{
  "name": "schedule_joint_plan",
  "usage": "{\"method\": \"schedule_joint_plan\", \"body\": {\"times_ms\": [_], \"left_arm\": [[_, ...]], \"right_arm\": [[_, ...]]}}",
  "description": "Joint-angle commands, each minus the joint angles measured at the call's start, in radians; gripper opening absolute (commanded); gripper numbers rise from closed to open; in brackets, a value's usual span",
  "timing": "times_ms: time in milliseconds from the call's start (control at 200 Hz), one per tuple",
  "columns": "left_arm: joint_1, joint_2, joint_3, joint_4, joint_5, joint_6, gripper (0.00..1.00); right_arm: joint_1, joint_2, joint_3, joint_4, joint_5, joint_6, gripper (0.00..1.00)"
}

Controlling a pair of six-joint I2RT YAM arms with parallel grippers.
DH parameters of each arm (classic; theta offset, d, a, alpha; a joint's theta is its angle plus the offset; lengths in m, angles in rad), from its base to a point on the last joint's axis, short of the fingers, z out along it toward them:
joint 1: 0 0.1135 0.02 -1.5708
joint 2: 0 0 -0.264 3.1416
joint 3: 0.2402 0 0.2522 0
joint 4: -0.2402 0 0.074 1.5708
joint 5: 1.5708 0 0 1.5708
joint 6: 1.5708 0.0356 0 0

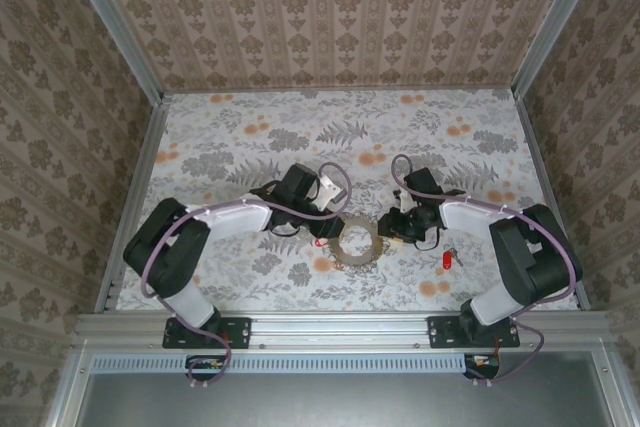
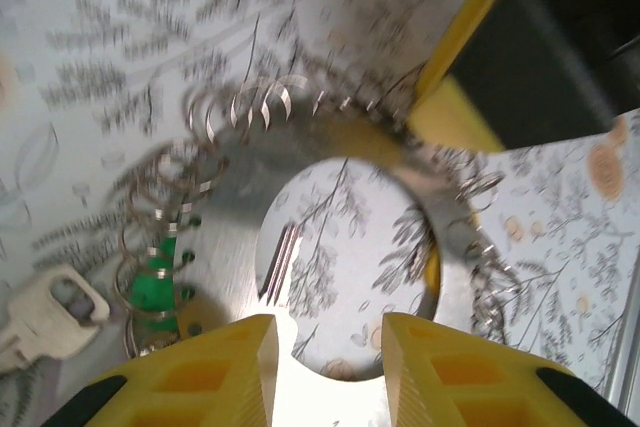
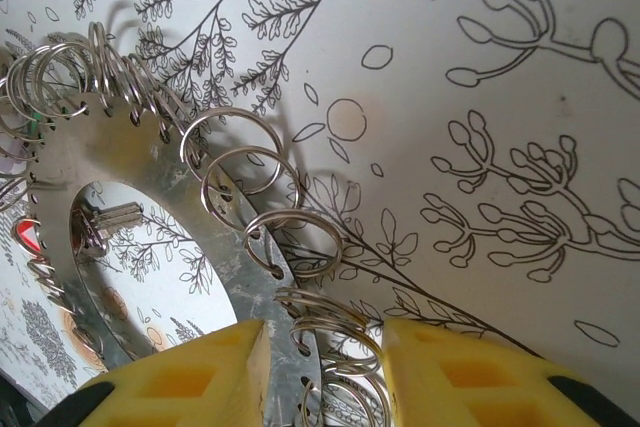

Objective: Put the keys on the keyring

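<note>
The keyring [image 1: 341,244] is a flat silvery plate with a round hole, edged with many small wire rings, lying mid-table between both arms. In the left wrist view the keyring [image 2: 240,197] carries a green-headed key [image 2: 155,287], and a pale key [image 2: 50,312] lies beside it. My left gripper [image 2: 330,367] [image 1: 327,228] is open, its fingers straddling the near rim. My right gripper [image 3: 325,377] [image 1: 392,230] is open around the opposite rim [image 3: 150,162] and several small rings [image 3: 340,337]. A red key [image 1: 447,260] lies on the table to the right.
The table has a floral cover [image 1: 300,137] with patterned walls on three sides. My right gripper's black and yellow body [image 2: 520,47] hangs over the keyring's far edge in the left wrist view. A small red spot [image 1: 318,243] shows by the keyring's left side.
</note>
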Motion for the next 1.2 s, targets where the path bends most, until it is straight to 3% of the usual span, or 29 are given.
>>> {"method": "schedule_joint_plan", "body": {"times_ms": [0,235,700,1040,1195], "left_arm": [[0.001,0.041,0.045,-0.090,0.014,-0.039,0.32],[0.000,0.120,0.057,-0.123,0.003,-0.062,0.28],[0.001,0.164,0.045,-0.107,-0.013,-0.107,0.23],[0.008,0.038,0.036,-0.020,-0.016,-0.132,0.29],[0.040,-0.086,0.027,-0.011,-0.085,-0.141,0.32]], "right_arm": [[0.020,0.053,0.004,0.032,-0.052,-0.021,0.36],[0.024,0.056,-0.022,0.109,-0.111,-0.014,0.30],[0.025,0.067,-0.062,0.266,-0.203,-0.017,0.32],[0.015,-0.051,-0.055,0.213,-0.158,-0.049,0.05],[0.004,-0.117,-0.053,0.218,-0.181,-0.046,0.00]]}}
